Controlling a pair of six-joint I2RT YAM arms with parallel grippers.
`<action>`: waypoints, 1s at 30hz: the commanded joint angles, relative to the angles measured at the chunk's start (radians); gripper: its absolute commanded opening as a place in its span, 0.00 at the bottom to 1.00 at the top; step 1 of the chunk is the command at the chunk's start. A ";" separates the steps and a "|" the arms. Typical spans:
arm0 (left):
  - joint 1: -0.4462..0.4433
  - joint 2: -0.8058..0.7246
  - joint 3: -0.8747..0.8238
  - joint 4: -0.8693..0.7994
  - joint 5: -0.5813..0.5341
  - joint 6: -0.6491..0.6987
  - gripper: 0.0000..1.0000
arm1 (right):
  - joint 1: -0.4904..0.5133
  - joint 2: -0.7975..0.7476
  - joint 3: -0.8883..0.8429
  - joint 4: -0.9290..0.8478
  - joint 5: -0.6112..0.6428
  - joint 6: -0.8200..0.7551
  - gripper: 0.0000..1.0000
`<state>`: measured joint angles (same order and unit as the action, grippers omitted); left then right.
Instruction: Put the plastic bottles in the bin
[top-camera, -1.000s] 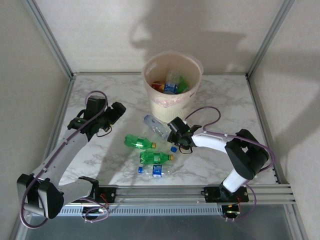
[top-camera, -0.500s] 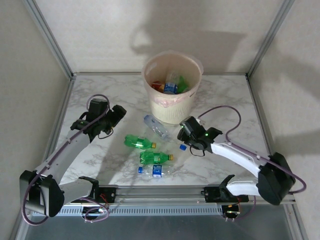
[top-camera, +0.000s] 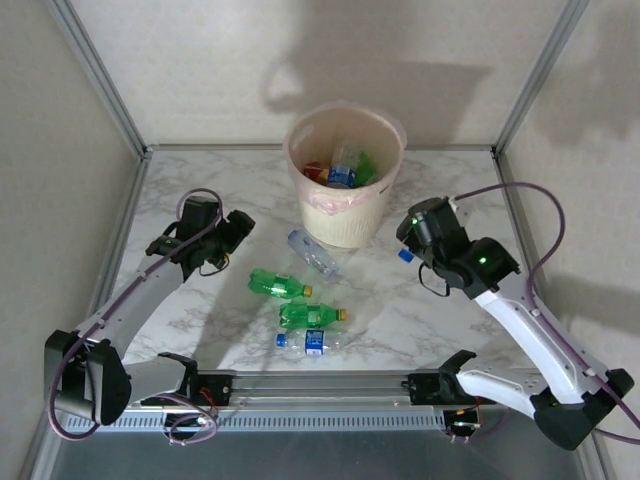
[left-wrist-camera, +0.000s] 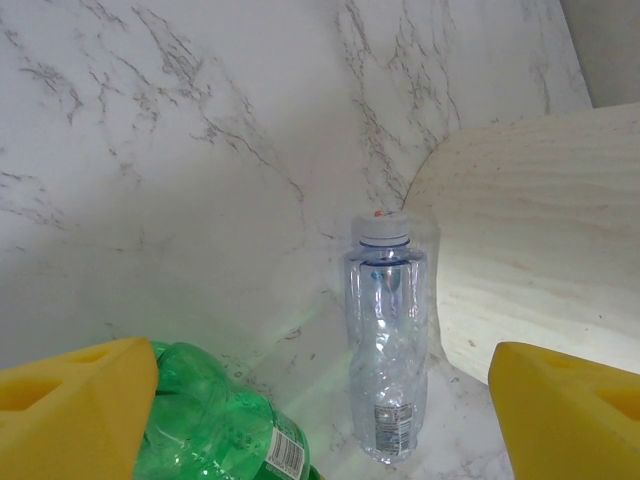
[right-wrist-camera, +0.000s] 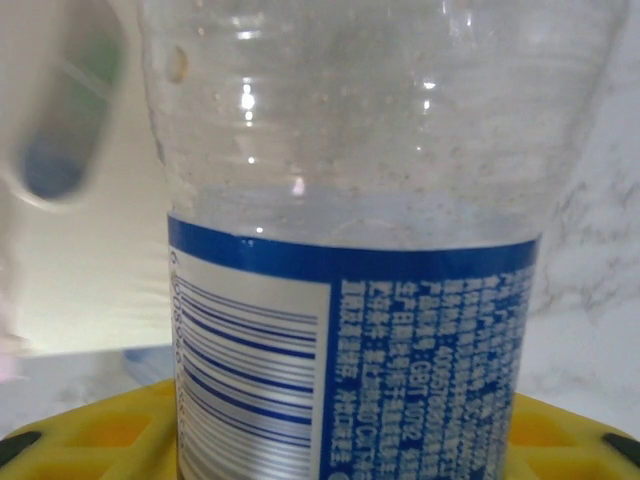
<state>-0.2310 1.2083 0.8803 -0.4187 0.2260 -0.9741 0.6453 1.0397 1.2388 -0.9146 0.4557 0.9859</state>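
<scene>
Right gripper (top-camera: 412, 242) has swung up beside bin (top-camera: 340, 215) w/ clear bottle (right-wrist-camera: 350, 200) — clamped btwn its pads.

The clear bottle (right-wrist-camera: 350, 200) close to the right wrist camera bears a blue-and-white label (right-wrist-camera: 420, 380) with a barcode and rows of small print, too blurred to read. The green bottle (left-wrist-camera: 215, 425) has a white sticker (left-wrist-camera: 285, 455) whose fine print is likewise illegible.
</scene>
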 joint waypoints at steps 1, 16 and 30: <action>0.007 0.002 0.009 0.009 0.016 -0.018 0.86 | -0.013 0.035 0.144 -0.062 0.082 -0.095 0.54; 0.007 -0.038 0.013 -0.018 -0.002 -0.035 0.86 | -0.014 0.335 0.705 0.050 -0.017 -0.467 0.54; 0.009 -0.040 0.028 -0.030 -0.015 -0.034 0.86 | -0.025 0.589 0.934 0.045 -0.113 -0.555 0.54</action>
<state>-0.2310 1.1805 0.8806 -0.4232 0.2317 -0.9958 0.6323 1.5871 2.1105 -0.8623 0.3683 0.4694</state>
